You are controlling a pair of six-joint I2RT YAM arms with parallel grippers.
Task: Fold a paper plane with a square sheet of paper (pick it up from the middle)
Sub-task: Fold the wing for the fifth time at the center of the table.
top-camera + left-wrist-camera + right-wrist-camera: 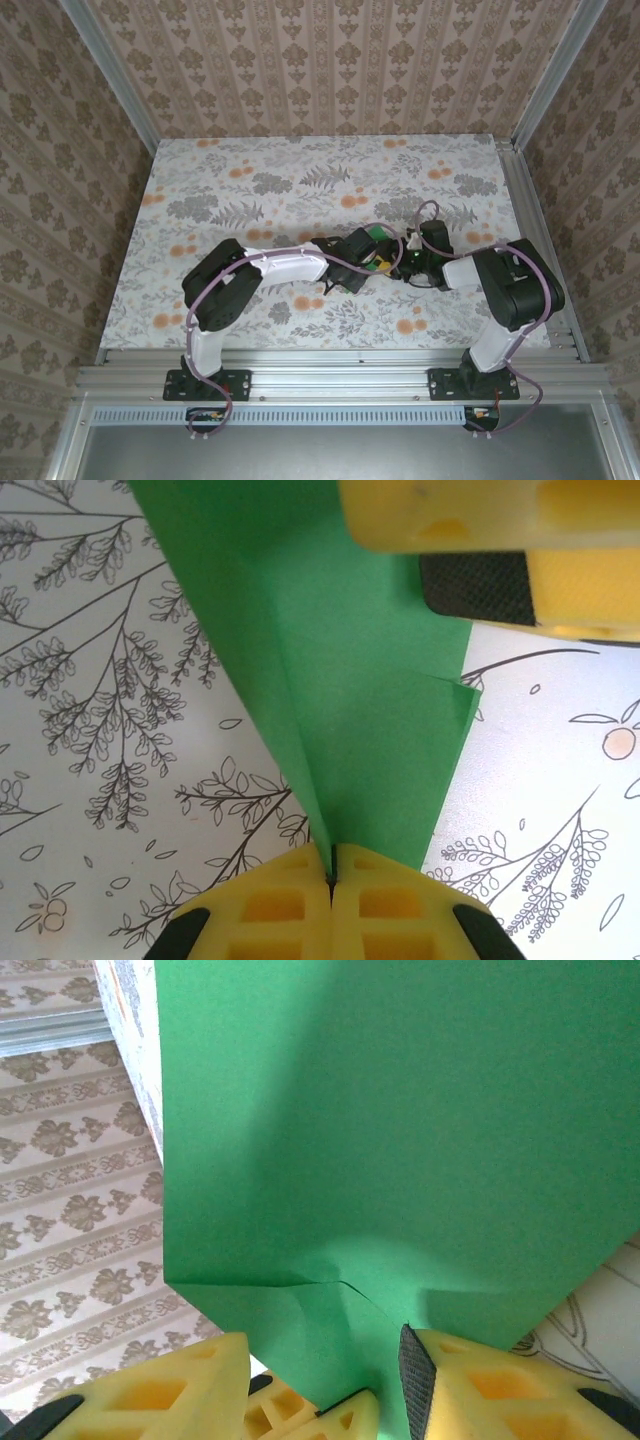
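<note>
The left tool (330,865) is clamped tight on the square sheet of paper (360,730). Its two yellow fingers meet with no gap, pinching a folded ridge at the narrow end of the green shape. The right tool (322,1345) has its jaws apart. The paper's lower edge passes between them with clear space on one side, so it looks released rather than pinched, and one black pad (412,1370) sits just beside the sheet.

The sheet is no longer a flat square. The left wrist view shows a long crease running toward the clamped end, overlapping layers, and a small stepped corner on the right edge. The right wrist view shows a short crumpled crease near the bottom. I judge the folding to be well under way but not finished: the shape tapers, yet a slim dart with a sharp tip cannot be made out, and the wing folds look to be left.

In the top view both arms reach inward with bent elbows. Their wrists meet over the tabletop (250,170), a little right of its centre and nearer the near edge than the far one. The paper is held up between them, clear of the print.
</note>
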